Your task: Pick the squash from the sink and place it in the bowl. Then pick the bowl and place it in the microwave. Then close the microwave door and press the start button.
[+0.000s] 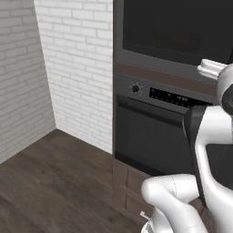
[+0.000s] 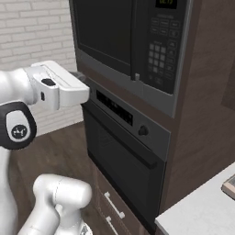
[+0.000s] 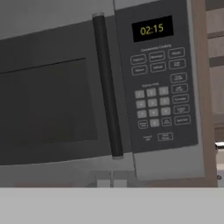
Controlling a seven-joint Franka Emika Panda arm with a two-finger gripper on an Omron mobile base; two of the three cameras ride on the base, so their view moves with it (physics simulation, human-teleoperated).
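The microwave is straight ahead in the hand view, its microwave door closed flat with a dark vertical handle. To the right, the keypad sits under a display reading 02:15. My gripper is shut on nothing, its tips together just in front of the grey lower trim, below the handle's foot. From the base, the white hand is level with the microwave's bottom left corner. The same hand appears under the door. The squash, bowl and sink are out of view.
An oven with a round knob, a display strip and a bar handle sits directly below the microwave. Drawers lie under it. A grey counter corner is at the lower right. A white brick wall and dark wood floor lie left.
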